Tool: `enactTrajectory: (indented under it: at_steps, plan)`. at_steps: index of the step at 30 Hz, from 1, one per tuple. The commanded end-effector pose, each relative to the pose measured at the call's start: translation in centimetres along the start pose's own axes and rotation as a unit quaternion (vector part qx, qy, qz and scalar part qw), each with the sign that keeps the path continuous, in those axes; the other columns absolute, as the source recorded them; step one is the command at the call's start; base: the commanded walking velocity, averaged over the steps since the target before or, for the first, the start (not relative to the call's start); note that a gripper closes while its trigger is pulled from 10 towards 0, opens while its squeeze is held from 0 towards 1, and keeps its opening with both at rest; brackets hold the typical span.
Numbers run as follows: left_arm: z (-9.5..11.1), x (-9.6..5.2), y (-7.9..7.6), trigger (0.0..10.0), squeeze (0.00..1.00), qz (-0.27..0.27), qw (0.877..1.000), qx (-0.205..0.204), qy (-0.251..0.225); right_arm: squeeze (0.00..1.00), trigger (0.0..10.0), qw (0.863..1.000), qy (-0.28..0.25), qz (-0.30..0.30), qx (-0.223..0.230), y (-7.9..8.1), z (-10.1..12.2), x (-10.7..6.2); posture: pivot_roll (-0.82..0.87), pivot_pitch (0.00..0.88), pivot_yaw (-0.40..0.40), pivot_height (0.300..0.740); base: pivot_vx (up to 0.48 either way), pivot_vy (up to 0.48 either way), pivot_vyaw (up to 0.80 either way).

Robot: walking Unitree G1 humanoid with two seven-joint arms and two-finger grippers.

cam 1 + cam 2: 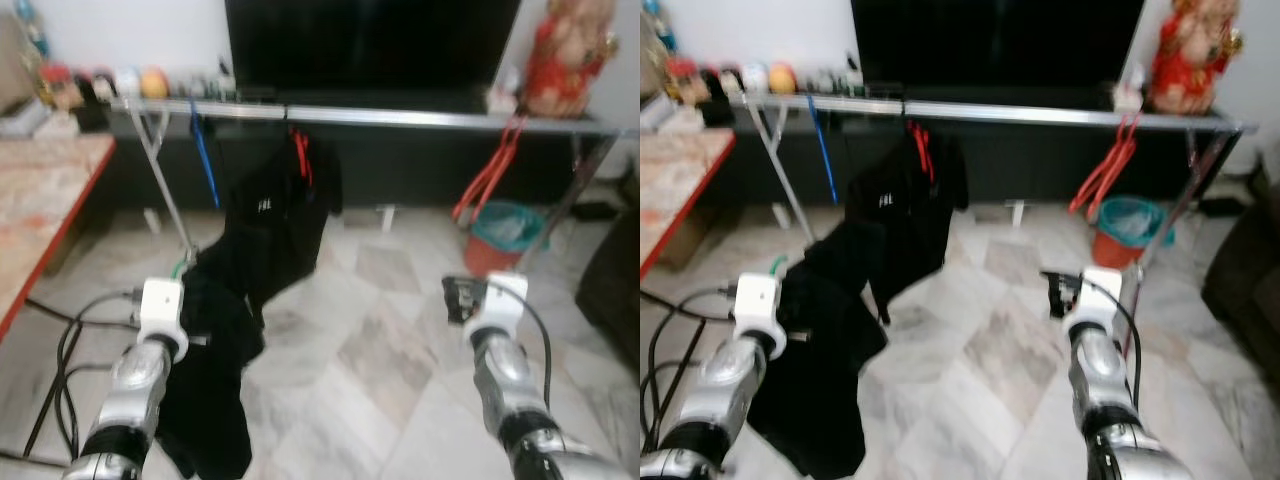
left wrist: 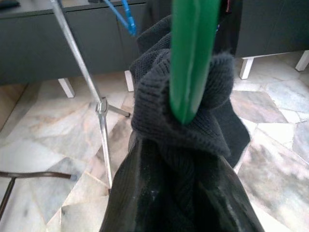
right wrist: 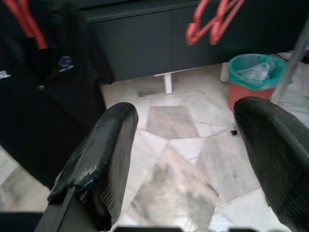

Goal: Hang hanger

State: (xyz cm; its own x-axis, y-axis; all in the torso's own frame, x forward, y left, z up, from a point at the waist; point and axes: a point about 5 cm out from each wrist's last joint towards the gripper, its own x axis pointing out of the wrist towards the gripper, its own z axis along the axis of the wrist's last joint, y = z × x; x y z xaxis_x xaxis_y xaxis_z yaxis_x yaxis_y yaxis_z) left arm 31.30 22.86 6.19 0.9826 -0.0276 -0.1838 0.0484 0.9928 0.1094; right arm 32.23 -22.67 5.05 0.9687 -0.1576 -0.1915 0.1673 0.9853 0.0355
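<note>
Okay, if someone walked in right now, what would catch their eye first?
Probably the left gripper holding up a green hanger draped with a dark knitted garment. Behind it runs a metal clothes rail, with a black shirt on a red hanger already hanging there.

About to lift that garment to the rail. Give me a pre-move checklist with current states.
1. Left gripper holding the green hanger: ok, hanger sits at the fingers with the dark garment draped on it.
2. Garment secure on hanger: cannot tell, knit bunched around it.
3. Free span on the metal rail: ok, gap between the hung black shirt and red hangers.
4. Right gripper free: ok, open, nothing between the fingers.
5. Hanger hook facing the rail: cannot tell.
</note>
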Motion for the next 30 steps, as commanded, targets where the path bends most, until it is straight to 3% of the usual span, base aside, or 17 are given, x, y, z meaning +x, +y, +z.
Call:
enactTrajectory:
  at_steps: [1, 10, 21, 26, 30]
  plan:
    - [0.6, 0.4, -0.5, 10.0, 0.0, -0.007, 1.0, 0.0, -0.013, 0.0, 10.0, 1.0, 0.001, -0.015, -0.003, -1.1, 0.4, 0.2, 0.07, 0.0, -0.008, 0.74, 0.435, 0.0, 0.0]
    - [0.7, 0.6, -0.6, 10.0, 0.0, -0.009, 1.0, 0.007, -0.016, 0.0, 10.0, 1.0, 0.002, -0.02, 0.003, -0.8, 0.5, 0.3, 0.08, 0.0, -0.002, 0.74, 0.431, 0.0, 0.0]
    - [0.1, 0.0, -0.2, 10.0, 0.0, 0.002, 1.0, 0.009, -0.013, 0.0, 10.0, 1.0, 0.021, -0.017, 0.014, -0.4, -0.7, -0.2, 0.08, 0.0, -0.004, 0.74, 0.0, -0.049, 0.0]
    - [-0.5, -0.2, -0.7, 10.0, 0.0, -0.003, 1.0, 0.007, -0.007, 0.0, 10.0, 0.996, 0.075, -0.037, 0.02, -0.5, -3.9, -1.8, 0.07, 0.0, 0.006, 0.74, 0.0, -0.272, 0.0]
    - [-0.4, -0.1, -1.3, 10.0, 0.0, -0.006, 1.0, 0.002, -0.008, 0.0, 10.0, 0.984, 0.174, -0.032, 0.004, -0.3, -8.7, -4.8, 0.07, 0.0, 0.001, 0.74, 0.0, -0.27, 0.0]
